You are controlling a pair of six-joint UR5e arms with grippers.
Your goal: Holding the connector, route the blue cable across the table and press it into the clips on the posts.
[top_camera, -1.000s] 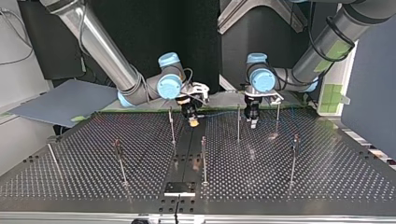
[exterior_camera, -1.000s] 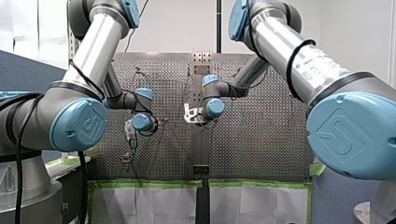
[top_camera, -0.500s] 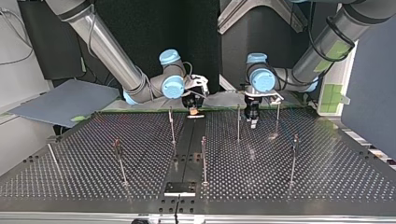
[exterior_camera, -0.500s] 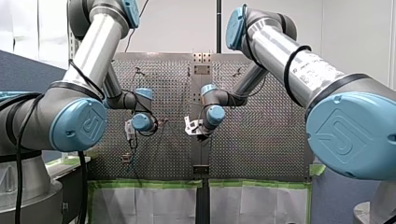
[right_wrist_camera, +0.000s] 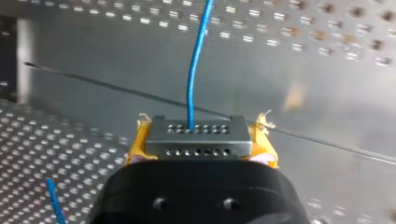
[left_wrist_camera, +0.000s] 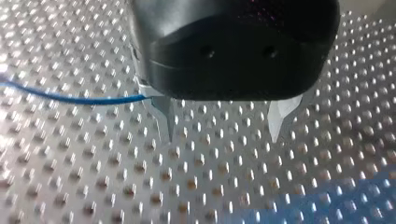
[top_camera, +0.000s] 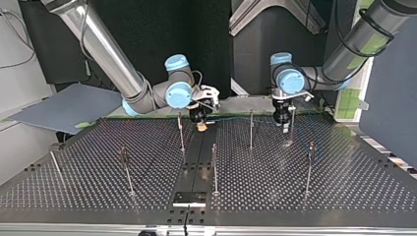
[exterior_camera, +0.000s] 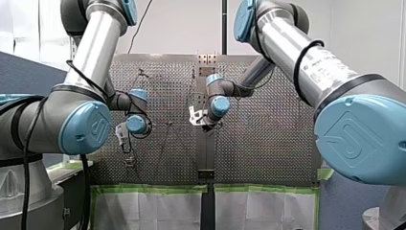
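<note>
jaws of my right gripper point(top_camera: 200, 126) clamp the grey connector point(right_wrist_camera: 196, 140), blue cable point(right_wrist_camera: 195, 65) running straight ahead from it; my left gripper point(left_wrist_camera: 222, 136) hangs spread and empty, the cable passing just outside its gap.

Perforated table point(left_wrist_camera: 93, 186): bare metal, satin silver, glinting. Held connector point(right_wrist_camera: 196, 135): dull grey, metal-looking, smooth drilled faces. Out of connector, blue cable point(right_wrist_camera: 192, 70): smooth, slightly glossy plastic sheath. Flanking connector, my right gripper point(right_wrist_camera: 198, 148): matt yellow pads point(right_wrist_camera: 137, 142), frayed edges; black semi-gloss housing. My left gripper point(left_wrist_camera: 222, 135): glossy black shell, bare metal fingers point(left_wrist_camera: 163, 114).
</note>
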